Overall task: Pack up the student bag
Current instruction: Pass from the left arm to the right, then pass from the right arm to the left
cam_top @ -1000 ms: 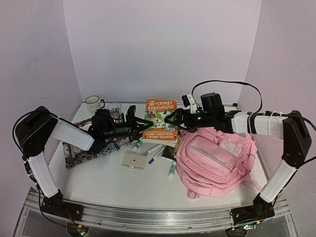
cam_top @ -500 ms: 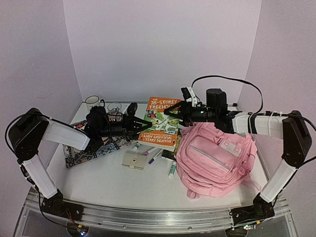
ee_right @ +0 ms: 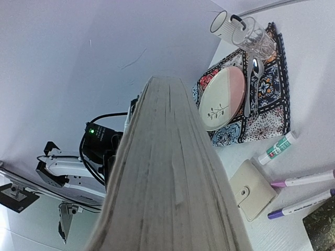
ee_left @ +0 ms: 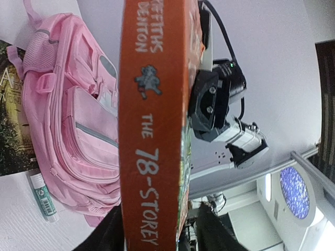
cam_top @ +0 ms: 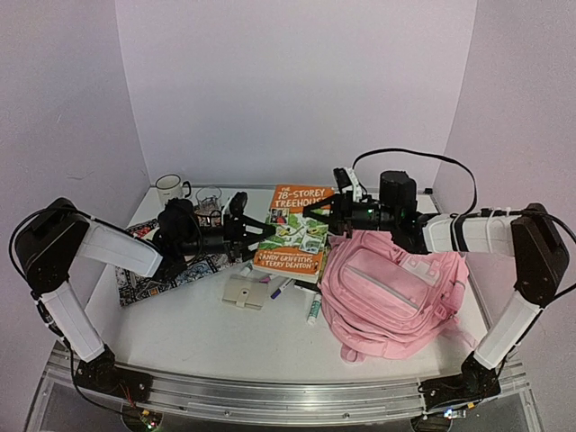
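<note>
So the thick orange paperback book (cam_top: 292, 232) is up off the white table (cam_top: 180, 315), slung between both arms. The left gripper (cam_top: 250, 225) is at the spine side and the right gripper (cam_top: 326, 214) is at the page-edge side. The left wrist view shows its dark fingers (ee_left: 112, 232) straddling the spine, but I honestly can't tell if they're pinching it or just standing loose either side. Same story on the right: its camera is filled with the page block and no fingers show. Something has to be carrying the book, and that's all I'd commit to.

The big soft light-pink fabric backpack (cam_top: 396, 288) lies on the right half of the table, front pockets up, right under the right arm. So from the book the bag is rightward and down, and the right arm is clearly nearer. Book and bag both run roughly far-to-near. My guess is the book heads for the bag's far end, though I can't see if the main zip is open.
</note>
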`<state>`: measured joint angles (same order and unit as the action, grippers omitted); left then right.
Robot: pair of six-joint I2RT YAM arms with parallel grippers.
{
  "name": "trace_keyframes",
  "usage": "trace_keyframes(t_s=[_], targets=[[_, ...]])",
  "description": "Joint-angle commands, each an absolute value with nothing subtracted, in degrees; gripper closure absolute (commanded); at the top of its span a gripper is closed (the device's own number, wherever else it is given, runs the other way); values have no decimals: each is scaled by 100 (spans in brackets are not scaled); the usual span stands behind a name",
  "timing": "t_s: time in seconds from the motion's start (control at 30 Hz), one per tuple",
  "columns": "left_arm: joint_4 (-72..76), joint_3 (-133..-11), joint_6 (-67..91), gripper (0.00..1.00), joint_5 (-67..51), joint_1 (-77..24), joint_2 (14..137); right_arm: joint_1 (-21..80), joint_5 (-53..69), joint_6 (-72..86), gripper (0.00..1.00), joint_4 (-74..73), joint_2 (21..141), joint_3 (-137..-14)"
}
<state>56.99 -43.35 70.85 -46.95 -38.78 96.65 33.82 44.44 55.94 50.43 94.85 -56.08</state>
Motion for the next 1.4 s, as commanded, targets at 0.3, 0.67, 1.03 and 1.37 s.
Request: trace_keyframes(t_s=[0.3,0.67,1.03,1.37], targets=[[5866,-3657,7394,4,-3042,-3972,9127,3662,2594,6719,100,7004,8704,-5044],[6046,-3555,7450,1,-1996,-4634,8941,4173,1129,7031,100,7803,8884,-4832],[7452,-3409,8099,48,-1769,-4766,9497,4538,366,7158,100,8218,9018,-4620],[7515,-3110,8056,100,-1611,-4727,9310,4522,775,6419,76,7271,9122,-4845]])
